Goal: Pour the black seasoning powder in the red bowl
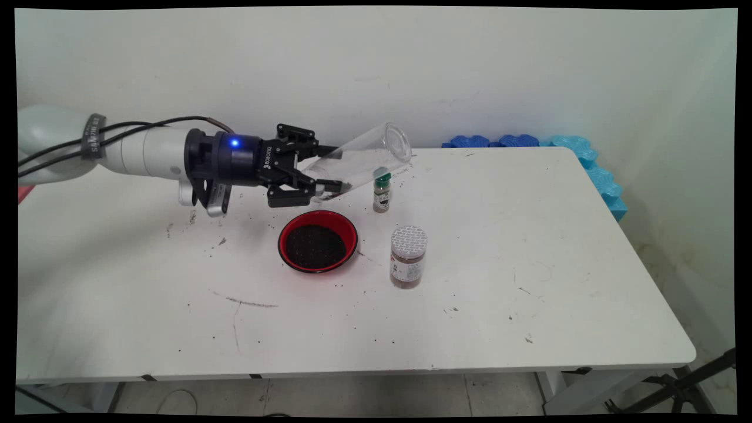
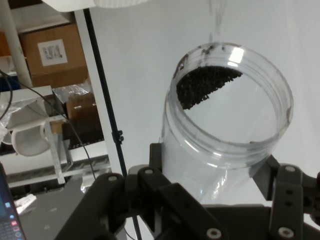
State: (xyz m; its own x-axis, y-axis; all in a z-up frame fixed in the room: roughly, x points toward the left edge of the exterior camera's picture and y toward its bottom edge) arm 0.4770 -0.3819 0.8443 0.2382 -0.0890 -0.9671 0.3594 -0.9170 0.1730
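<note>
On the white surface (image 1: 529,247), left of frame centre, sit a red bowl (image 1: 318,241) of dark granules, a small green-capped bottle (image 1: 382,191) just above and right of it, and a white-lidded brown jar (image 1: 408,257) to the bowl's right; blue foam pieces (image 1: 578,155) line the far right edge. The hand (image 1: 335,167) pinches a clear plastic jar (image 1: 364,155) near its mouth, above the bowl in the upper-middle of the frame. Its long axis lies nearly level, with the open mouth pointing left and slightly down, and dark granules (image 2: 205,85) cling inside.
</note>
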